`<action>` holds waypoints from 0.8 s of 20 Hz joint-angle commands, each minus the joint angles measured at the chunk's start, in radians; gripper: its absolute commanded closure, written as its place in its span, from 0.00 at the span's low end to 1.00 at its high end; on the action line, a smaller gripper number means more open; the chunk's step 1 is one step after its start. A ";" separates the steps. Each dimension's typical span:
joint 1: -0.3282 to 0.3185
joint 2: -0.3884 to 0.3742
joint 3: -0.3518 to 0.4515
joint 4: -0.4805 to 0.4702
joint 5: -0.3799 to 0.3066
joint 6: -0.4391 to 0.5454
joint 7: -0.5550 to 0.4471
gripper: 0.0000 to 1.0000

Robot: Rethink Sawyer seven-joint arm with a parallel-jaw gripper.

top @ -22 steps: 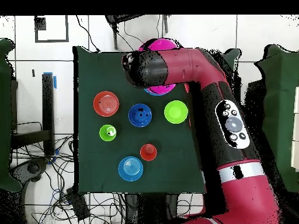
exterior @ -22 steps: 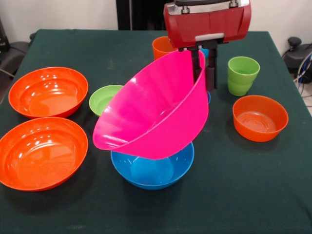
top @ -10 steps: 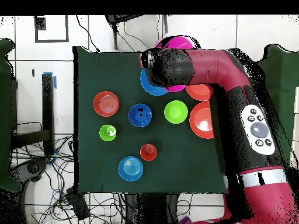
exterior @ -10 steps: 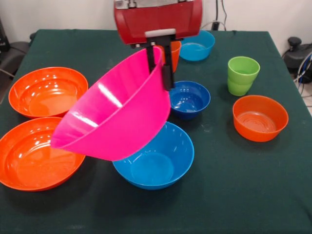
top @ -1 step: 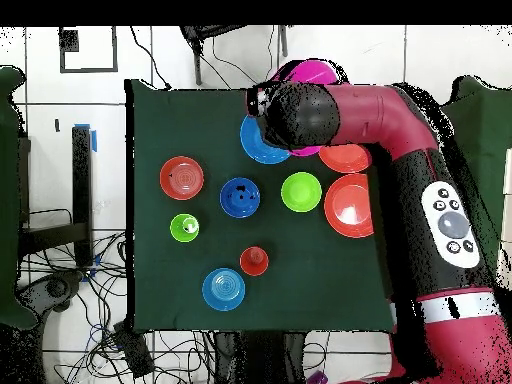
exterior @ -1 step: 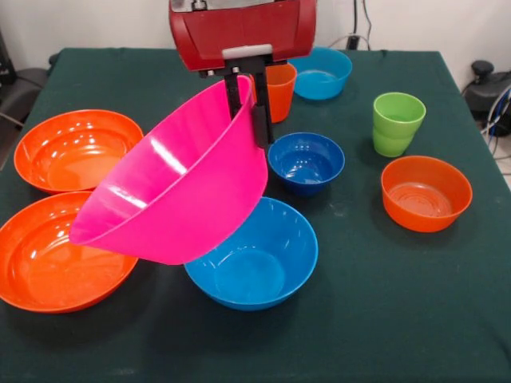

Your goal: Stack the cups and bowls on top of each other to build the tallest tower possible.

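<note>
The gripper, pinching the large pink bowl's rim, has carried it from over the large blue bowl toward nine o'clock, nearing the orange bowls.

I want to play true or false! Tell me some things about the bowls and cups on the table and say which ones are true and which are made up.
1. The gripper is holding the big pink bowl by its rim. True.
2. The pink bowl sits flat on the table. False: it is lifted and tilted, its low side over the near large orange bowl.
3. The large blue bowl has a cup in it. False: what shows of its inside is empty.
4. The green cup stands upright near the small orange bowl. True.
5. The orange cup lies on its side. False: it stands upright, behind the gripper.
</note>
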State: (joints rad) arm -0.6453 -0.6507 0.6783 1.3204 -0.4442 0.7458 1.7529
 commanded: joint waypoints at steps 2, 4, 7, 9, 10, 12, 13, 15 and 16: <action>0.039 0.004 0.021 0.086 -0.043 0.054 -0.168 1.00; 0.050 0.006 0.019 0.104 -0.022 0.034 -0.109 1.00; 0.065 0.004 0.008 0.096 -0.028 0.036 -0.096 1.00; 0.069 0.003 0.003 0.098 -0.031 0.033 -0.092 1.00; 0.068 0.004 0.003 0.097 -0.032 0.035 -0.098 1.00; 0.074 0.004 0.001 0.094 -0.034 0.037 -0.101 1.00; 0.078 0.002 -0.002 0.097 -0.036 0.036 -0.097 1.00; 0.085 -0.001 -0.008 0.097 -0.034 0.039 -0.088 1.00; 0.086 -0.001 -0.009 0.098 -0.033 0.038 -0.084 1.00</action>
State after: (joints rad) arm -0.5927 -0.6504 0.6808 1.3483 -0.4439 0.7458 1.7529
